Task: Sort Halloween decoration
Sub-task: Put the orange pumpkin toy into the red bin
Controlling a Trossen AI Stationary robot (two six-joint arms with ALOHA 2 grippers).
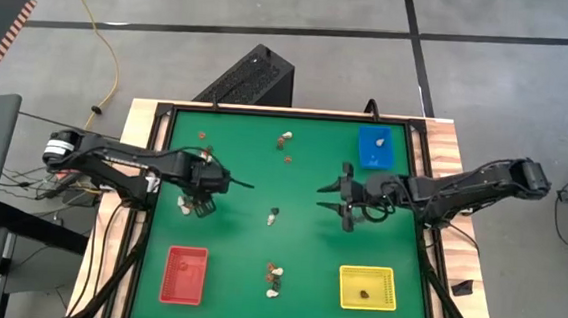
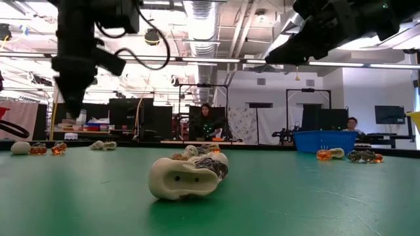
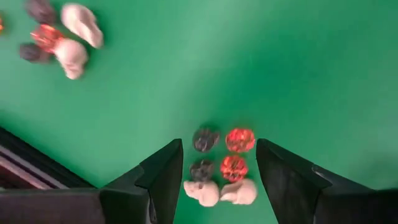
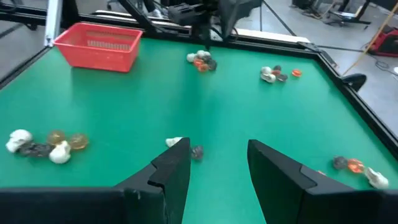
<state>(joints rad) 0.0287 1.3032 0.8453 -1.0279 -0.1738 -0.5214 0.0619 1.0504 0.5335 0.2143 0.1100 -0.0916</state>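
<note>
Two matte black jointed arms, built from boxy links with rounded joint housings. Left arm [image 1: 114,155]: white-silver cylindrical cap at its outer end, thin dark cables trailing off beside it. Right arm [image 1: 472,187]: same black finish, bulkier rounded outer link, loose black cable looped near the wrist. Left claw [image 3: 217,180] and right claw [image 4: 217,168]: two flat, angular black fingers each, plain faces, chamfered edges.

A green mat [image 1: 288,240] covers the table. A red tray [image 1: 184,274] sits at 7 o'clock, a yellow tray [image 1: 367,288] at 5, a blue tray [image 1: 374,146] at 1.
</note>
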